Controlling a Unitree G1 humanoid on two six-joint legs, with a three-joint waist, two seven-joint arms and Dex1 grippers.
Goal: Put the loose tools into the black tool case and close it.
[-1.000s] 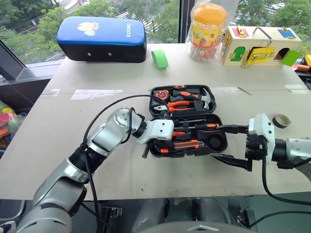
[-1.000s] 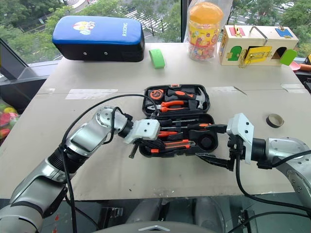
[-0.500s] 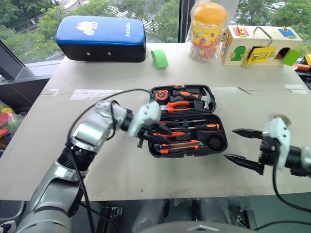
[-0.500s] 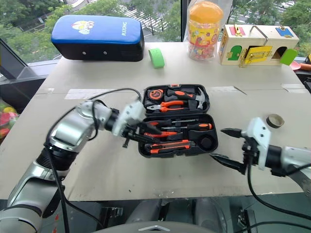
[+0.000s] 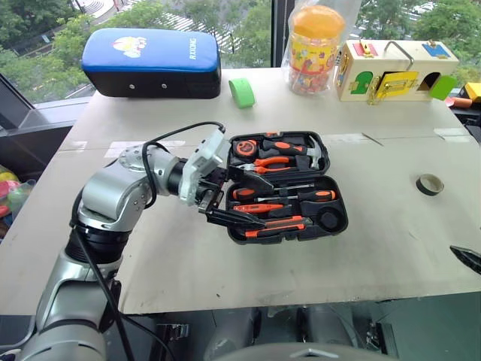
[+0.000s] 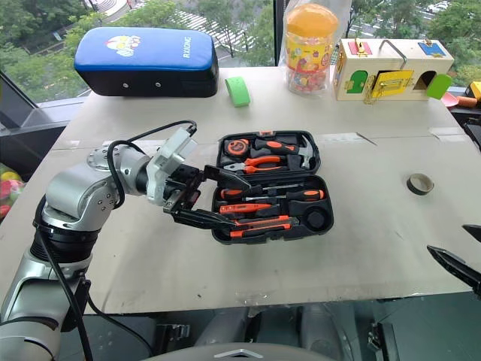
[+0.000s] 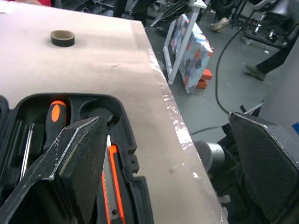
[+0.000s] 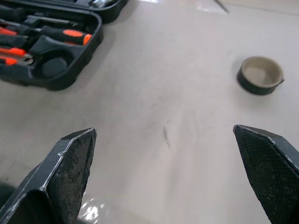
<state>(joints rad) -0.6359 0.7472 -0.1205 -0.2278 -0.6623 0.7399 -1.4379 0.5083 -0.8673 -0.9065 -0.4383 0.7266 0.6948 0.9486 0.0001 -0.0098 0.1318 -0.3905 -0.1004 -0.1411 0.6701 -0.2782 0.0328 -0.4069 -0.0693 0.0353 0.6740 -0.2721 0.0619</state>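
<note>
Left eye view is showing the pale surface [image 5: 361, 248] spreading wide under me, with the black tool case [image 5: 287, 186] lying open near its middle, lid half toward the window and tray half toward me. In the tray I am seeing two orange-and-black screwdrivers [image 5: 319, 195], a slim one, and the utility knife [image 5: 278, 226] along the near edge, all lying with their long axes running left to right; the round recess at the tray's right end is sitting empty. My left pincer [image 5: 239, 197] is hanging over the case's left end, jaws spread wide and gripping nothing, pointing across toward my right. My right pincer [image 8: 170, 182] is hovering low near the surface's right front edge, jaws likewise released and empty. The small black tape roll [image 8: 259, 74] is lying flat on the bare surface, well apart from the case on its right side, ahead of my right pincer and slightly to the right of where it is pointing. I am judging the right arm far nearer to it than the left, with the case between the left pincer and the roll, so the roll is looking like the right arm's job, then the lid.
</note>
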